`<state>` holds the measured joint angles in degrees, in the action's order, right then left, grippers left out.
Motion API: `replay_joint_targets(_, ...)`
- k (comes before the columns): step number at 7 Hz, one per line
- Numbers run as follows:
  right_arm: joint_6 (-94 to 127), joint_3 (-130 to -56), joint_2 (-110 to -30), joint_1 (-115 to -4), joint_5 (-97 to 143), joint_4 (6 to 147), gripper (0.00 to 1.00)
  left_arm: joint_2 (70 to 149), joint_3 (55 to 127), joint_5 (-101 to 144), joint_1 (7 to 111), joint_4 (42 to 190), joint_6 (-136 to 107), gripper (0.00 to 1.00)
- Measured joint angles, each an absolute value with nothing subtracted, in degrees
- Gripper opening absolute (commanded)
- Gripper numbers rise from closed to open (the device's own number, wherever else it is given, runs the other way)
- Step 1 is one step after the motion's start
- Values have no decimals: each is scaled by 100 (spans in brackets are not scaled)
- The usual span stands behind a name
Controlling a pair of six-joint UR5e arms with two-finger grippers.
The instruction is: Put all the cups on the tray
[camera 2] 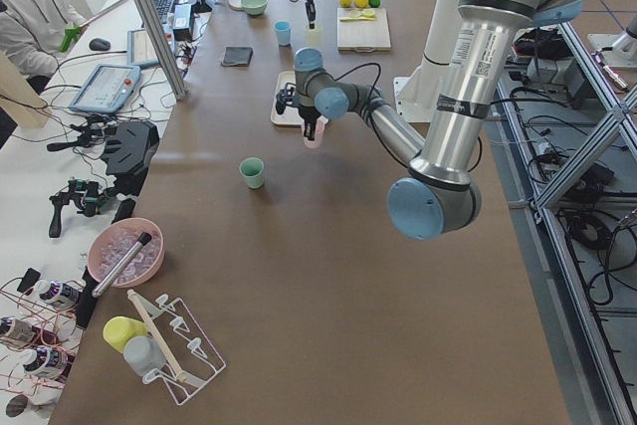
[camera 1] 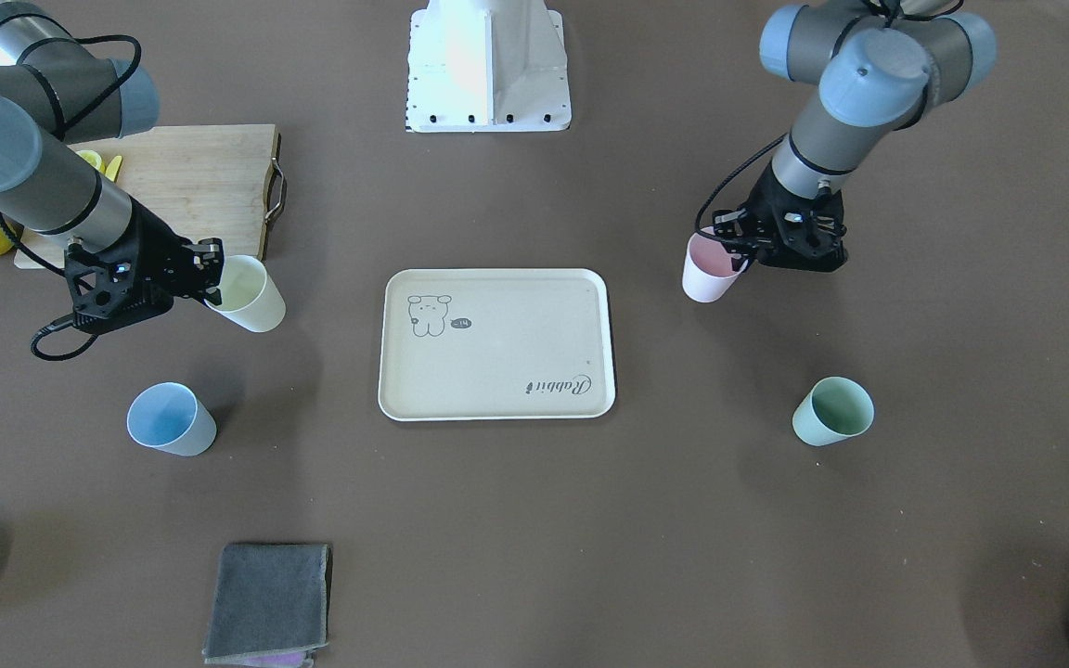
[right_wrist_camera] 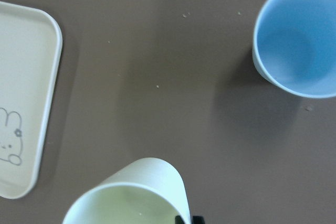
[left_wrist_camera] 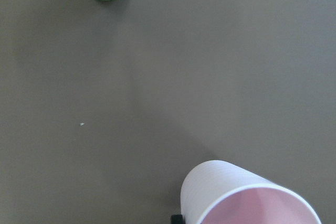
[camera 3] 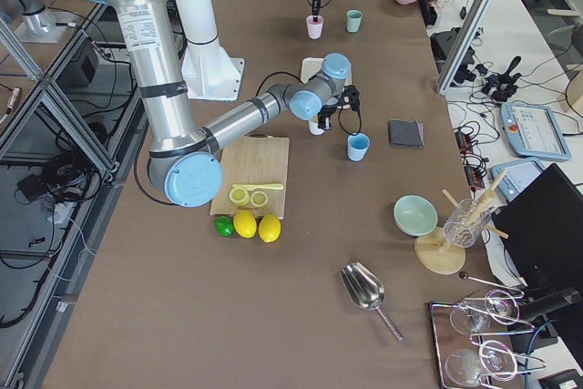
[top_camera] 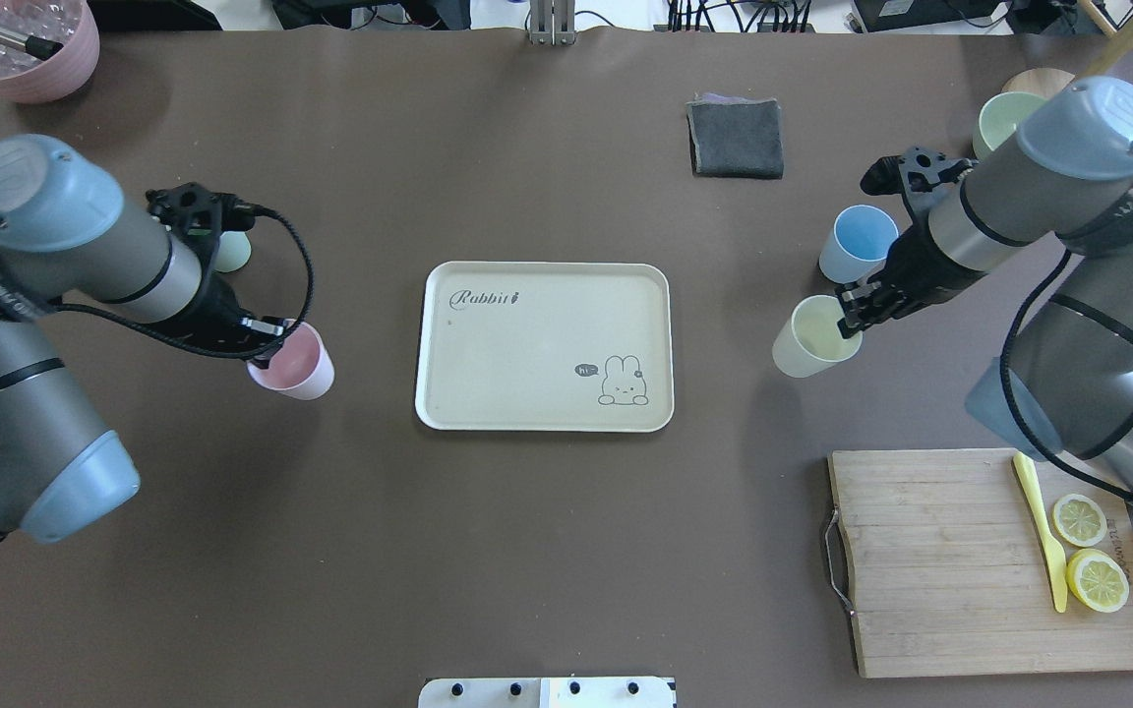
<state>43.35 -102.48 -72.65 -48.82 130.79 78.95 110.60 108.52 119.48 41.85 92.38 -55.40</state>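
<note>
Left end effector (top_camera: 265,334): closing on the pink cup (top_camera: 293,366) at its rim, holding it tilted above the table (top_camera: 547,531).
Right end effector (top_camera: 852,317): pinching the yellow cup (top_camera: 807,341) by its rim, tilting it.
Tray (top_camera: 527,344): lying flat between both held cups, touching neither.
Blue cup (top_camera: 857,241): standing upright just beyond the right end effector.
Green cup (camera 1: 833,411): standing beyond the left end effector.

The left tool (camera 2: 310,124), on the near arm, holds a small pale pink tapered cup (camera 2: 315,137) by its rim, just beside the flat cream rectangular tray (camera 2: 286,85). A mint green cup (camera 2: 253,173) stands upright on the brown tabletop (camera 2: 299,276), nearer the camera. Far off, the right tool (camera 2: 311,15) meets a pale yellow cup (camera 2: 315,38), with a light blue cup (camera 2: 283,34) beside it.
</note>
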Motion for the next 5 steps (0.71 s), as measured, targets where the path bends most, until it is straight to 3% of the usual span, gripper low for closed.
replay_joint_targets(2, 5153, -10120, -6535, -4341, 12607, 8122, 0, 12081, 10383, 11823, 3827, 8839, -6118, 0)
replay_joint_targets(4, 5715, -9718, -5967, -3886, 12215, 8112, 0, 12560, 9861, 11561, 3556, 8900, -6302, 0)
replay_joint_targets(5, 5830, -9608, -5854, -3743, 12097, 8099, 75, 12661, 9634, 11519, 3513, 9077, -6379, 1)
